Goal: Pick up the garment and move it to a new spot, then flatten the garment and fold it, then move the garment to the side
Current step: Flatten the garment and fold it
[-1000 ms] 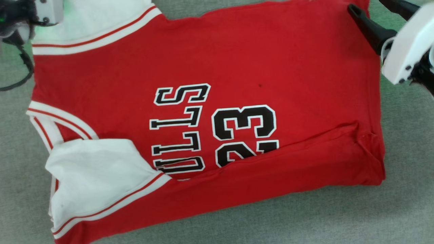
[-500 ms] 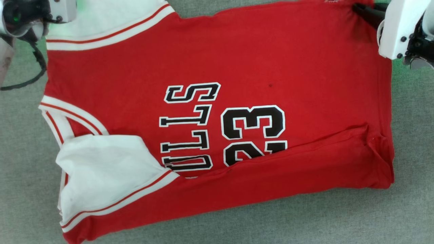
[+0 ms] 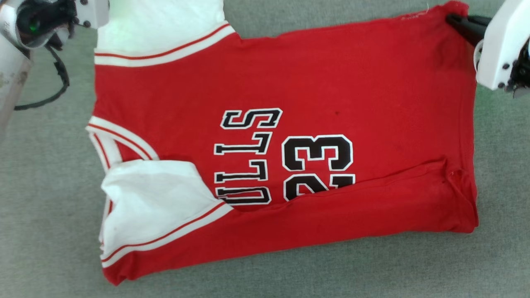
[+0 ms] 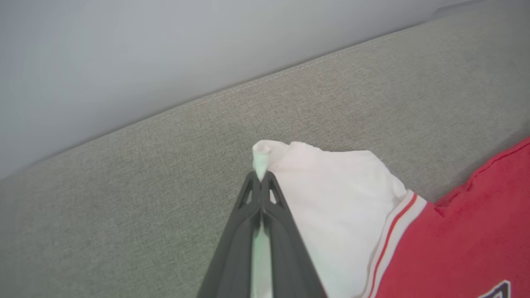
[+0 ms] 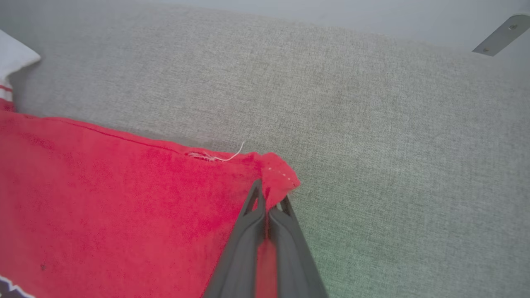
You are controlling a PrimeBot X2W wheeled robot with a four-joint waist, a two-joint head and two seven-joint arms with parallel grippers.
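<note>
The garment [image 3: 372,82], a bright red top with white sleeves, striped trim and black lettering, lies spread on the grey fabric surface, its near long edge folded over. My left gripper [image 4: 261,179] is shut on the tip of the far white sleeve [image 4: 331,194]; its wrist housing sits at the head view's top left. At the top right of the head view, my right gripper [image 3: 451,18] is shut on the garment's far red hem corner [image 5: 277,171]. In the right wrist view its gripper [image 5: 267,194] pinches that corner.
Grey upholstered surface [image 3: 414,269] surrounds the garment on all sides. A stitched edge of the cushion [image 4: 290,70] runs in front of a pale wall. A loose black cable [image 3: 58,82] hangs by my left wrist. A metal bracket [image 5: 501,35] shows far off.
My right gripper went from open beside the hem corner to shut on it. The whole head picture shifted, with the garment now lower and further right in it.
</note>
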